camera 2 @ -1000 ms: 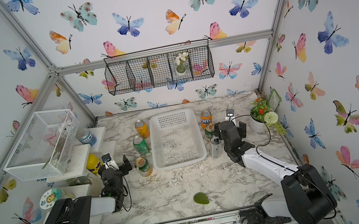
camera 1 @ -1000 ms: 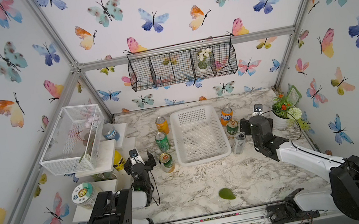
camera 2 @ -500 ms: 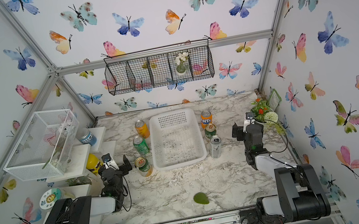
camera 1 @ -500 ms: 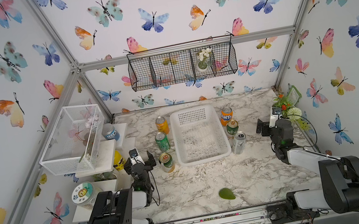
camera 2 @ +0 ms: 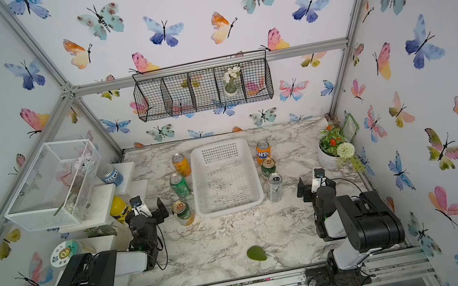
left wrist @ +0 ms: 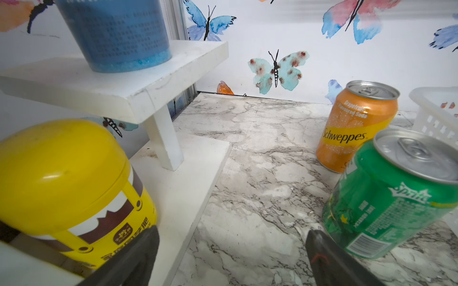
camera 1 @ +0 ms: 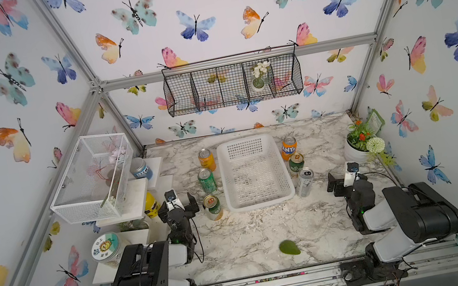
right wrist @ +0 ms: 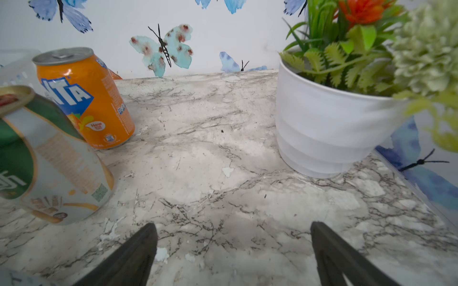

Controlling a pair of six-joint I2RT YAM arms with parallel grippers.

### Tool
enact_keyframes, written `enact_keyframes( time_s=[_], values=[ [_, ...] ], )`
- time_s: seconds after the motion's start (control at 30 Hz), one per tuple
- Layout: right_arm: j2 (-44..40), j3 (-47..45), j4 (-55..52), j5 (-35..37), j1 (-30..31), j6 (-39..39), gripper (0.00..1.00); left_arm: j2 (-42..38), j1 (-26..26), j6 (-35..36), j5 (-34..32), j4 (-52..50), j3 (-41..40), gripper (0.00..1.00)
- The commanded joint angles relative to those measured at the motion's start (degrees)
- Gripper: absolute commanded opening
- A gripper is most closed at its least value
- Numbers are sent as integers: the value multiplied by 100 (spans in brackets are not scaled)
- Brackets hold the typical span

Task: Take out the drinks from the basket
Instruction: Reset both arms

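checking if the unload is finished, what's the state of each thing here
basket, empty
Schweppes can, upright, outside it
Sprite can, upright, outside it
Fanta can, upright, outside it
dark green can by Sprite, upright, outside it
dark green can by Fanta, upright, outside it
silver can, upright, outside it
left pincer, open, empty
right pincer, open, empty

In a top view: basket (camera 2: 230, 209) sits mid-worktop (camera 2: 223, 243). Six cans stand upright outside it. Orange can (camera 2: 181, 165), bright green can (camera 2: 180, 185) and dark green-and-cream can (camera 2: 183, 212) line its left side; Fanta can (camera 2: 263, 152), second dark green can (camera 2: 268, 168) and silver can (camera 2: 275, 187) line its right. Left end effector (camera 2: 152, 211) and right end effector (camera 2: 315, 187) sit low, jaws spread, touching no can.
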Motion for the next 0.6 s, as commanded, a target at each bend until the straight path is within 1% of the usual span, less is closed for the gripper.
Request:
enact_keyframes(
  time_s=[0.0,0.07,0.2,0.33,0.4,0.53,0.57],
  values=[
    [-37,270,244,-235,-44,7,99,-59,20,-43,37,85,83,99],
    [-17,486,-121,-257,-44,-9,99,-64,20,-45,37,92,83,99],
    [31,615,-324,-354,-39,-52,99,-58,20,-46,37,92,83,99],
    [-9,454,-68,-343,-39,-50,100,-65,20,-46,37,92,83,99],
    [-15,462,-116,-335,-42,-52,100,-67,20,-43,37,92,83,99],
    [68,863,-761,-444,-43,-130,100,-61,20,-46,37,92,83,99],
    [77,854,-735,-455,-41,-132,100,-64,20,-47,37,92,83,99]
  ],
)
